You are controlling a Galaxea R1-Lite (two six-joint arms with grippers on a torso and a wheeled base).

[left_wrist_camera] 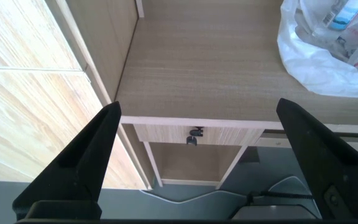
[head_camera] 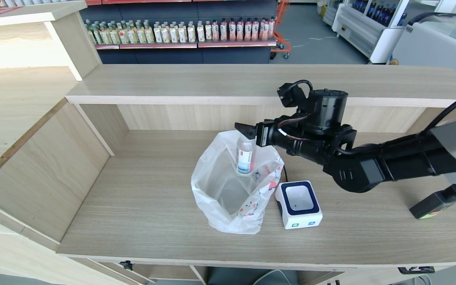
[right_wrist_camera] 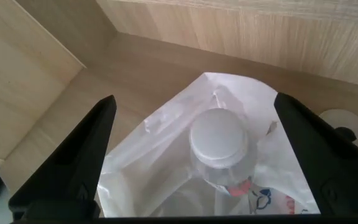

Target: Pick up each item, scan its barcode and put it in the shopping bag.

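Hovering my right gripper [right_wrist_camera: 194,102] over the bottle [head_camera: 246,158] at the shopping bag's [head_camera: 208,186] 1 o'clock, jaws wide. It's probably light, slick plastic, so I'd grip the body. Left gripper [left_wrist_camera: 197,109] jaws are wide too.

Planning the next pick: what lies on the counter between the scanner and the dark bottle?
Nothing: in the head view the counter between the scanner and the dark bottle is bare wood.
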